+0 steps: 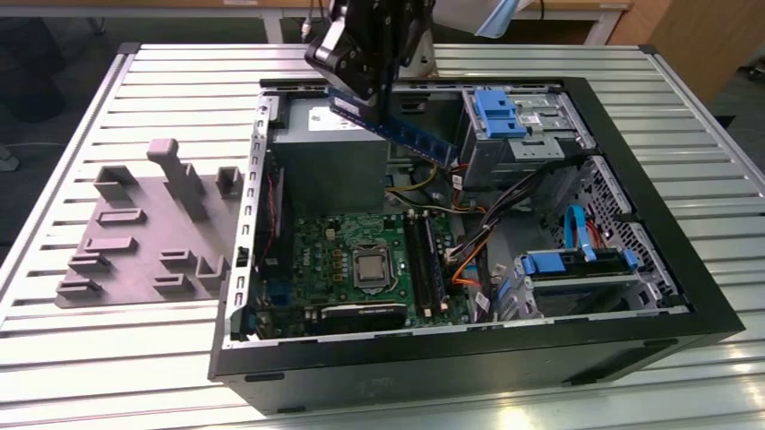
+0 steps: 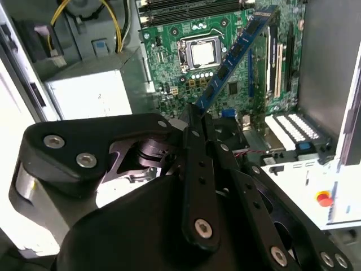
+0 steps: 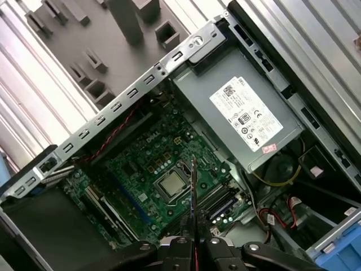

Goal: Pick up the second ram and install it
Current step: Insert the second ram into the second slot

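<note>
**Hold.** The gripper (image 1: 368, 94) hangs above the open computer case (image 1: 669, 296). Its fingers (image 2: 196, 164) are drawn in to a narrow gap and clamp the second ram (image 1: 413, 136) partway along. The stick projects past the fingertips at a tilt and touches nothing else.

**Position.** The motherboard (image 3: 152, 169) lies well below the fingertips. Its memory slots (image 2: 280, 56) sit beyond the stick, apart from it.

**Risks, as judged.**
- The grip is at one place only, so the overhang on both sides could let the stick pivot or slip between the pads under any side load.
- While tilted, the ram would meet a slot corner-first, which could jam it or strain its contact edge.
- I cannot tell from here whether the keying notch lines up or how the slot latches stand. Either could block seating.
- The orange cables (image 1: 468, 269) run just beside the slots, below the fingers, and could be snagged.

**Markings.** A white label (image 3: 245, 116) on the power supply (image 3: 194, 84) carries printed text, barcodes and certification symbols. The motherboard bears white lettering. None of it is transcribed here.
</note>
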You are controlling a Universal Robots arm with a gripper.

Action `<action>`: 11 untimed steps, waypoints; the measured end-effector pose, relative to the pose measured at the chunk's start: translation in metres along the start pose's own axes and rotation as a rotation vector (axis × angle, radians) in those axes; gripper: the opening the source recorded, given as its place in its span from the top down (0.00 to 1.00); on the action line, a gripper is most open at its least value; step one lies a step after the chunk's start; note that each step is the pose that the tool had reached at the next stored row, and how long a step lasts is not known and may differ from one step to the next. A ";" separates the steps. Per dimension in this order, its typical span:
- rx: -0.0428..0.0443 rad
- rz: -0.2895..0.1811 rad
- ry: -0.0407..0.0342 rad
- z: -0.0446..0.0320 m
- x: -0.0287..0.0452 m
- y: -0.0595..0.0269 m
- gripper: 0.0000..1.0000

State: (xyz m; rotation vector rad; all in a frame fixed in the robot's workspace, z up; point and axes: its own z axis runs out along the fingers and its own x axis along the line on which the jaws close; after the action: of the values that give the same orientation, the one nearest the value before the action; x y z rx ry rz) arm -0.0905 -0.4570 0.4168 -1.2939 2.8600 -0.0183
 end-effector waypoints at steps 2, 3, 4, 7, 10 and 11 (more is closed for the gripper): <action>-0.0001 0.036 0.0005 0.0003 0.0000 0.0000 0.86; -0.0001 0.054 0.0007 0.0004 0.0000 0.0000 0.86; -0.0002 0.072 0.0009 0.0006 0.0000 0.0000 0.86; -0.0004 0.127 0.0015 0.0011 0.0000 0.0000 0.86; -0.0005 0.181 0.0022 0.0016 0.0000 0.0001 0.86; -0.0005 0.198 0.0024 0.0018 0.0000 0.0001 0.86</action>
State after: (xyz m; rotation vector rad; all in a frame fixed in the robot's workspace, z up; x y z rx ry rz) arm -0.0905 -0.4569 0.4150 -1.0047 2.9753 -0.0187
